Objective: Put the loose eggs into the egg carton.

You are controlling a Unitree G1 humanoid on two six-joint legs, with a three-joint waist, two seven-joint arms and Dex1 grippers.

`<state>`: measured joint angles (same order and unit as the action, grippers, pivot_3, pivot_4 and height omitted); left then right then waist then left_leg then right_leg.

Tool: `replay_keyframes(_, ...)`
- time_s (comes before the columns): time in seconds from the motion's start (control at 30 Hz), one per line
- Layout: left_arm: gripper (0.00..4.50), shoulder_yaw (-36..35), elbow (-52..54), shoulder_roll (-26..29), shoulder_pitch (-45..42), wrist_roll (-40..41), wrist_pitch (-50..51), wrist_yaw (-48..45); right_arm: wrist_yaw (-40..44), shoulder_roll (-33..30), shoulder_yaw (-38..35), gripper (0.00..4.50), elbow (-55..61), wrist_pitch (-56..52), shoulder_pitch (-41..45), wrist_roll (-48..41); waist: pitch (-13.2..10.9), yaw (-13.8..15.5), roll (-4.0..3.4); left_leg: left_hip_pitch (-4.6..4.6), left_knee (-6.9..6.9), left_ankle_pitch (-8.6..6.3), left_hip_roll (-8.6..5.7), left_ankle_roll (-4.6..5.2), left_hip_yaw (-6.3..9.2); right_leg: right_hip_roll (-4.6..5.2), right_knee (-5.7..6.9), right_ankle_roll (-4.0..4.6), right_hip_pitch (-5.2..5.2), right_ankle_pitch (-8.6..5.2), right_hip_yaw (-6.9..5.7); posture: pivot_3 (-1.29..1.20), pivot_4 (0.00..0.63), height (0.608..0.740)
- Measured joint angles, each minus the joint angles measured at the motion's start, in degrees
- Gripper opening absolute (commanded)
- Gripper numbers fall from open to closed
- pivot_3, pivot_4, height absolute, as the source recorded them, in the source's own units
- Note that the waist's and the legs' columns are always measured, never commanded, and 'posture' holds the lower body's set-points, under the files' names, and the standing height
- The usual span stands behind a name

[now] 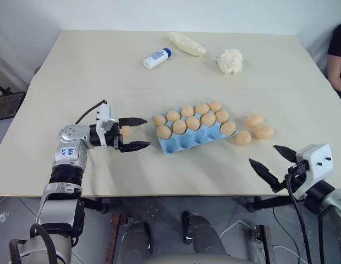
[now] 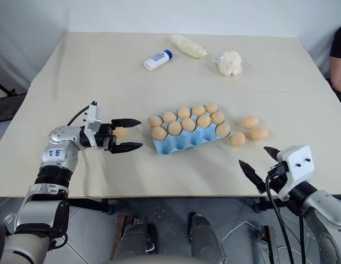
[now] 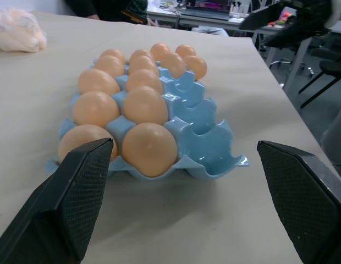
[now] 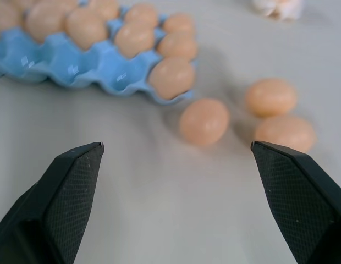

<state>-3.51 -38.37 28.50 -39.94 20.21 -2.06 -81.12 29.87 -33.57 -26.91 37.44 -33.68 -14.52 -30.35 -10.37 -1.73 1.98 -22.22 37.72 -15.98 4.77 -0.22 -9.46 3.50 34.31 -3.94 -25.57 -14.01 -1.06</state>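
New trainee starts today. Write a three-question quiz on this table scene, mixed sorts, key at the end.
1. How many eggs lie loose right of the carton?
2. True or false: the left gripper holds an egg.
3. Which row of the carton has empty cups? A) the robot's side B) the far side

Key: 1. Three. 2. False; its jaws are open and empty, as are the right gripper's. 3. A.

A white bottle with a blue cap lies on the table, beside a pale wrapped bundle and a white fluffy puff.
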Motion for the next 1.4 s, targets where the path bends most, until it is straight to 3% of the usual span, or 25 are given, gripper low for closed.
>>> replay_keyframes(0.47, 4.47, -2.58, 9.66, 0.66, 5.92, 3.15, 3.37, 1.43, -3.98, 2.72, 14.55, 4.50, -19.89, 2.75, 19.25, 9.39, 0.00, -0.04, 0.00, -0.04, -0.04, -0.01, 0.02, 0.02, 0.05, -0.01, 0.05, -0.10, -0.03, 0.06, -0.06, 0.00, 0.150, 0.740)
replay_keyframes(0.9, 4.47, -3.40, 15.93, 1.04, 9.92, 4.63, 5.28, 4.41, -4.72, 3.33, 20.34, 4.50, -26.87, 3.52, 25.40, 15.76, -0.01, 0.06, -0.01, -0.05, -0.04, -0.02, 0.02, 0.01, 0.05, 0.02, 0.09, -0.11, -0.04, 0.06, -0.05, 0.00, 0.150, 0.740)
replay_keyframes(1.0, 4.50, -3.40, 15.95, 1.04, 10.21, 4.67, 5.32, 4.82, -4.72, 3.32, 20.34, 3.85, -26.87, 2.15, 25.36, 15.95, -0.01, -0.01, -0.01, -0.05, -0.04, -0.02, 0.02, 0.01, 0.05, 0.01, 0.10, -0.11, -0.04, 0.06, -0.05, 0.00, 0.150, 0.740)
replay_keyframes(1.2, 4.50, -3.40, 15.81, 1.03, 9.96, 4.68, 5.19, 5.18, -4.70, 3.29, 20.33, 1.84, -26.86, 1.02, 25.33, 16.35, -0.01, -0.05, -0.01, -0.04, -0.04, -0.02, 0.04, 0.00, 0.05, 0.01, 0.11, -0.11, -0.05, 0.06, -0.06, 0.00, 0.150, 0.740)
replay_keyframes(1.27, 4.50, -3.40, 15.68, 1.02, 9.65, 4.68, 5.11, 5.28, -4.67, 3.29, 20.31, 1.60, -26.78, 0.90, 25.33, 16.36, -0.01, -0.05, -0.01, -0.04, -0.04, -0.02, 0.03, 0.00, 0.04, 0.01, 0.10, -0.11, -0.05, 0.06, -0.05, 0.00, 0.150, 0.740)
replay_keyframes(1.4, 4.50, -3.40, 15.36, 0.99, 9.24, 4.68, 5.07, 5.26, -4.50, 3.29, 19.64, 1.59, -24.58, -0.09, 25.30, 15.60, -0.02, -0.06, -0.03, -0.04, -0.06, -0.02, 0.03, 0.00, 0.03, 0.01, 0.10, -0.11, -0.07, 0.06, -0.04, 0.00, 0.150, 0.740)
